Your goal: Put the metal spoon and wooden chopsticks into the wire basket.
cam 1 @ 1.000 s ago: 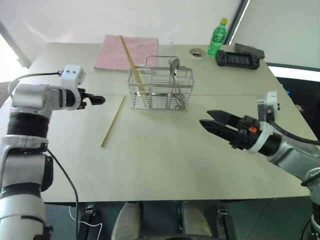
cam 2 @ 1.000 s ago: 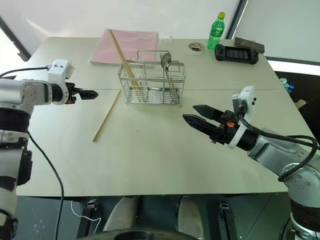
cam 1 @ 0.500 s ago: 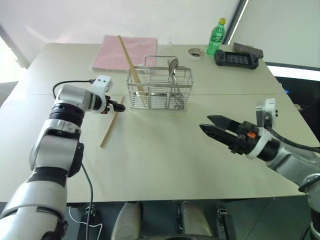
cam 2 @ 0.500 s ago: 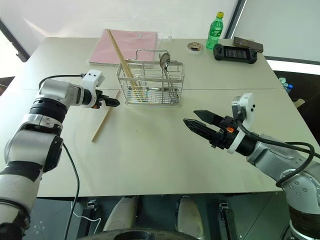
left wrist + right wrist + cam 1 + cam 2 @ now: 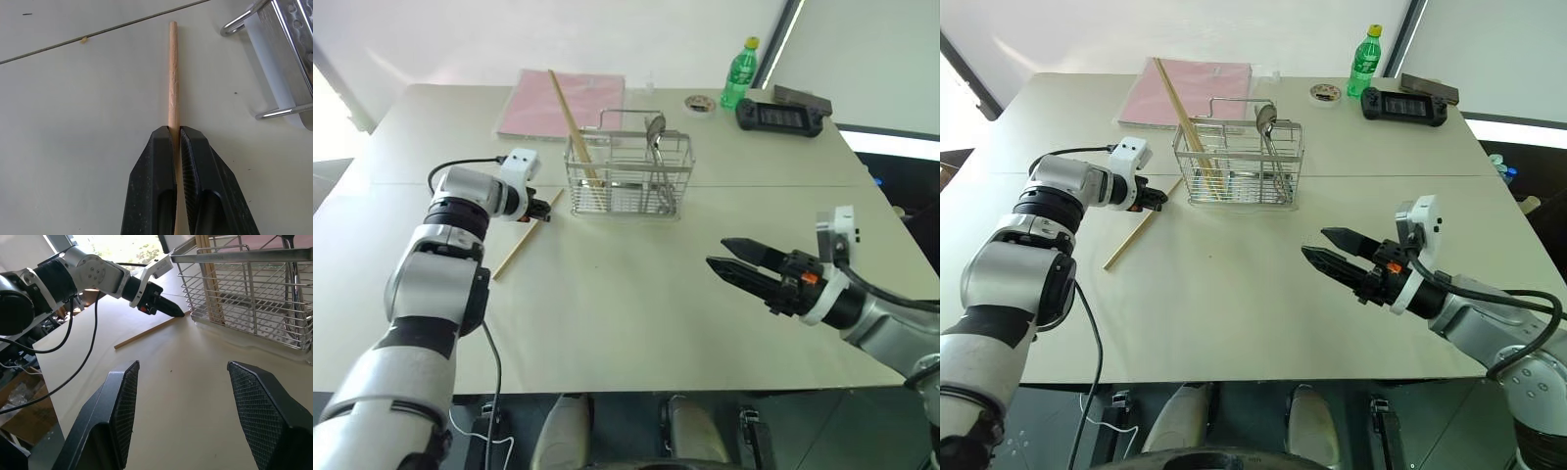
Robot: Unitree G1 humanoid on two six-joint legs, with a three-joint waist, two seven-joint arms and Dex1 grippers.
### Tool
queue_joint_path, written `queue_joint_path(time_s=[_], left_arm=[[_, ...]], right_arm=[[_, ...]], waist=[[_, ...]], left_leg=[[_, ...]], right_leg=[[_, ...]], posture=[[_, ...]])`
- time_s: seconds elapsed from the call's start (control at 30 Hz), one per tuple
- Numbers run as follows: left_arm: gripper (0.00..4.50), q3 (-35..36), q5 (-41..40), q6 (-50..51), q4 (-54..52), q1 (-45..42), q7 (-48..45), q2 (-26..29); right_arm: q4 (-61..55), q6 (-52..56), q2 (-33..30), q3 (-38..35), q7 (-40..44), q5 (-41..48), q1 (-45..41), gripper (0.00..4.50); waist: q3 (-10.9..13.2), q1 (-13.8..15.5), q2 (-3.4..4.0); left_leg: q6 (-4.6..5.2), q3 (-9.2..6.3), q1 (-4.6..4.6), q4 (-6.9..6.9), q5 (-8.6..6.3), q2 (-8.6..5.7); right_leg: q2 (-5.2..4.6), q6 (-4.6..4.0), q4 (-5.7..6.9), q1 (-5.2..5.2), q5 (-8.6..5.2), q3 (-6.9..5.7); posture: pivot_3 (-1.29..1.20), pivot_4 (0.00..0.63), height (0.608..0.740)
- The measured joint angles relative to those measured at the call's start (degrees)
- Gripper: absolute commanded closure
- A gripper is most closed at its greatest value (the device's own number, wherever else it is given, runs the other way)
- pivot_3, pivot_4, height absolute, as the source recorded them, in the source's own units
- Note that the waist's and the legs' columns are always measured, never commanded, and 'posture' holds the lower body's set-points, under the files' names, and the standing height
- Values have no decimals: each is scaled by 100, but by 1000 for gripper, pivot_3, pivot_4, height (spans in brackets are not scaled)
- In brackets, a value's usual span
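Clearly pinched between left gripper point(image 5: 176, 142) fingers: loose wooden chopstick point(image 5: 514, 250), at nine o'clock of wire basket point(image 5: 626, 176), ready for lifting. Right gripper point(image 5: 736, 270) partly open, empty.

In the left wrist view, the left gripper's point(image 5: 177, 134) closed jaws are covering the near stretch of the wooden chopstick point(image 5: 173, 78) lying on the counter point(image 5: 73, 122), and the picture's edge is cutting off all but a corner of the wire basket point(image 5: 281, 58). In the head views, the basket's wires are partly screening the metal spoon's point(image 5: 654, 127) handle and the lower end of the second chopstick point(image 5: 570, 117). The label on the green bottle point(image 5: 738, 70) near the counter's far edge is too small to read.
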Motion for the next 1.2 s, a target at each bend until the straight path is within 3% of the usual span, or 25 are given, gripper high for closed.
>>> queue_joint_path(time_s=[0.13,0.33,0.5,0.67,0.87,1.2], left_arm=[[4437,236,-4,7,40,0,141,8],[4437,1509,-508,-443,-86,-192,1087,534],[4437,2669,-1240,-1001,-1476,-203,1326,989],[4437,3576,-2107,-1315,-2690,-352,1441,942],[4437,3250,-2178,-1990,-3275,-679,1550,110],[4437,2439,-1947,-2568,-3274,46,1574,-940]], right_arm=[[-2,0,-112,0,72,0,17,1537],[-18,1,-300,0,252,-79,143,1537],[-21,0,-337,-2,291,-107,140,1537],[-6,0,-371,-6,380,-123,132,1537],[16,-8,-372,-1,500,-241,-5,1537],[113,-193,-199,-186,414,-446,10,1537]], waist=[[0,-8,-1],[3,-66,-6],[3,-115,-4],[2,-101,-5],[-1,20,-2],[1,-43,-2]], left_leg=[[0,0,0,0,0,0],[0,-1,-1,-2,0,0],[-3,-1,3,-2,1,0],[-4,-1,26,0,2,0],[-5,0,42,9,1,-1],[-3,0,37,3,1,0]], right_leg=[[0,0,2,-2,0,0],[0,2,6,-7,0,0],[-1,2,5,0,1,0],[-1,2,4,29,1,0],[-1,2,-8,55,1,-1],[-1,3,-3,41,1,-1]], posture=[[0,150,721],[0,150,721],[0,150,721],[0,150,721],[0,150,721],[0,150,721]])
